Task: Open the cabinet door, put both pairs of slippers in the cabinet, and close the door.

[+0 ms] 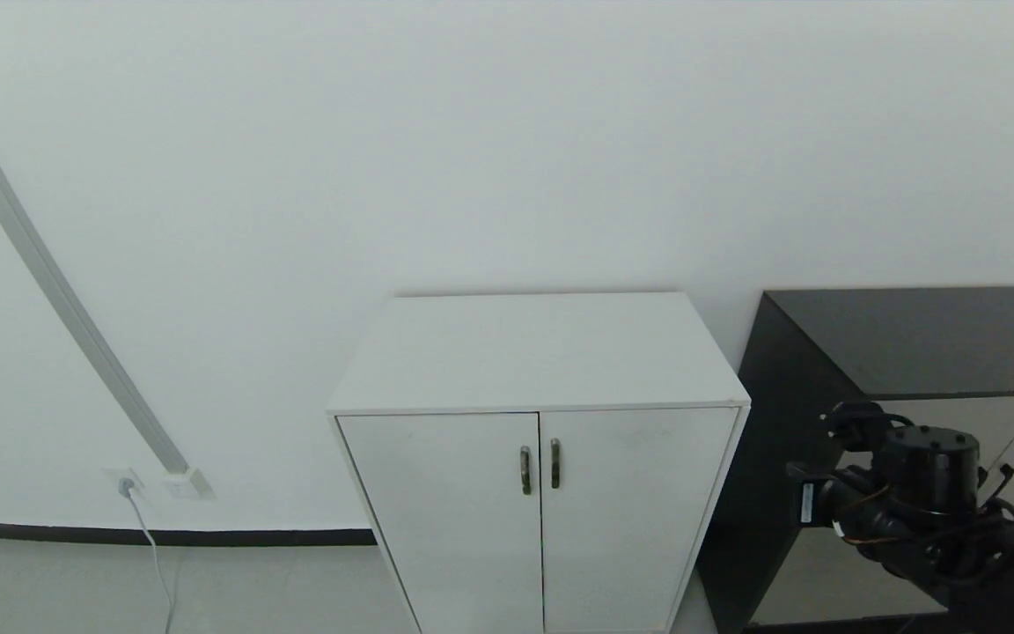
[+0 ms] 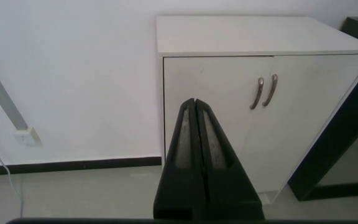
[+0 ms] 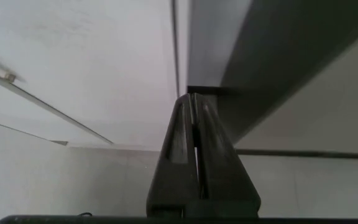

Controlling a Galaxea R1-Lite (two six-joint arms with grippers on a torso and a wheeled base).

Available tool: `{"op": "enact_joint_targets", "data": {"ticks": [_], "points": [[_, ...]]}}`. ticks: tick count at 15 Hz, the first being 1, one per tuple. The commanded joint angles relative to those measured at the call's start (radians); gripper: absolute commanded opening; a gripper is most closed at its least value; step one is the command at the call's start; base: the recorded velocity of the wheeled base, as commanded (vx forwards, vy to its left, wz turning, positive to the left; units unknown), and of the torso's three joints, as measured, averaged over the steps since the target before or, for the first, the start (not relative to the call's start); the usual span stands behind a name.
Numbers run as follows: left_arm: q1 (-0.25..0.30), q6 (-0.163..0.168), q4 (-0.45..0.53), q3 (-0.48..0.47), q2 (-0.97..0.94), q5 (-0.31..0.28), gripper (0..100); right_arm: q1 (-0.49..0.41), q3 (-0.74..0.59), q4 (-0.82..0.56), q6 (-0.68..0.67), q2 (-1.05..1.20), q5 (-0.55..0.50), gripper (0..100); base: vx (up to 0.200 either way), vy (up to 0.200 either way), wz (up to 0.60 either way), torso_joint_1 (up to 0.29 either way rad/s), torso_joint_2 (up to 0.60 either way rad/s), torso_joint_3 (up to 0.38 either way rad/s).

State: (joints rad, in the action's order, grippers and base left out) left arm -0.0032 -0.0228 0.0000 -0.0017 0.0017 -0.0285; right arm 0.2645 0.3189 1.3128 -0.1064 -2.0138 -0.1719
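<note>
The white cabinet (image 1: 533,352) stands against the pale wall in the lower centre of the head view, its flat top bare and its base cut off by the bottom edge of the frame. Both doors are shut: the left door (image 1: 454,519) and the right door (image 1: 630,511) meet along a thin vertical seam, and the two dark metal handles (image 1: 525,469) sit upright just beside each other, one on each side of that seam. Just to the right of the cabinet, nearly touching its side, stands a black unit (image 1: 912,335) with a glossy front, running out of the frame at the right. The right arm (image 1: 912,502) shows at the lower right, in front of that black unit and apart from the cabinet. In the right wrist view the right hand (image 3: 194,102) has its two fingers pressed flat together and grips nothing. In the left wrist view the left hand (image 2: 195,109) is likewise fully closed and empty, pointing toward the left door and not touching it. At the left of the head view a grey cable duct (image 1: 49,273) slants down the wall to a wall socket (image 1: 126,484), from which a white cord (image 1: 155,555) drops past the black skirting strip (image 1: 164,534) to the floor.
</note>
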Motion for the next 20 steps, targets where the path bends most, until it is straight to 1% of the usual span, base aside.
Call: {"op": "enact_joint_targets", "data": {"ticks": [1, 5, 8, 9, 11, 15, 16, 17, 20], "points": [[0.000, 0.000, 0.000, 0.000, 0.000, -0.001, 0, -0.048, -0.092, 0.000, 0.001, 0.112, -0.001, 0, 0.000, 0.000, 0.00, 0.000, 0.00, 0.000], [0.000, 0.000, 0.000, 0.000, 0.000, -0.001, 0, -0.096, -0.235, 0.000, 0.027, 0.256, -0.001, 0, 0.000, 0.000, 0.00, 0.000, 0.00, 0.000], [0.000, 0.000, 0.000, 0.000, 0.000, -0.001, 0, -0.114, -0.314, -0.001, 0.047, 0.366, 0.006, 0, 0.000, 0.000, 0.00, 0.000, 0.00, 0.000], [0.000, 0.000, 0.000, 0.000, 0.000, -0.001, 0, -0.116, -0.319, -0.023, 0.045, 0.411, 0.006, 0, 0.000, 0.000, 0.00, 0.000, 0.00, 0.000], [-0.001, 0.000, 0.000, 0.000, 0.000, -0.001, 0, -0.131, -0.319, -0.096, 0.045, 0.486, 0.008, 0, 0.000, 0.000, 0.00, 0.000, 0.00, 0.000], [0.000, 0.000, 0.000, 0.000, 0.000, -0.001, 0, -0.131, -0.319, -0.351, 0.047, 0.727, 0.011, 0, 0.000, 0.000, 0.00, 0.000, 0.00, 0.000], [-0.001, 0.000, 0.000, 0.000, 0.000, -0.001, 0, -0.131, -0.319, -0.365, 0.047, 0.739, 0.011, 0, 0.000, 0.000, 0.00, 0.000, 0.00, 0.000], [0.000, 0.000, 0.000, 0.000, 0.000, -0.001, 0, -0.131, -0.319, -0.463, 0.048, 0.839, 0.011, 0, 0.000, 0.000, 0.00, 0.000, 0.00, 0.000], [-0.001, 0.000, 0.000, 0.000, 0.000, -0.001, 0, -0.131, -0.319, -0.630, 0.054, 1.015, 0.035, 0, 0.000, 0.000, 0.00, 0.000, 0.00, 0.000]]}}
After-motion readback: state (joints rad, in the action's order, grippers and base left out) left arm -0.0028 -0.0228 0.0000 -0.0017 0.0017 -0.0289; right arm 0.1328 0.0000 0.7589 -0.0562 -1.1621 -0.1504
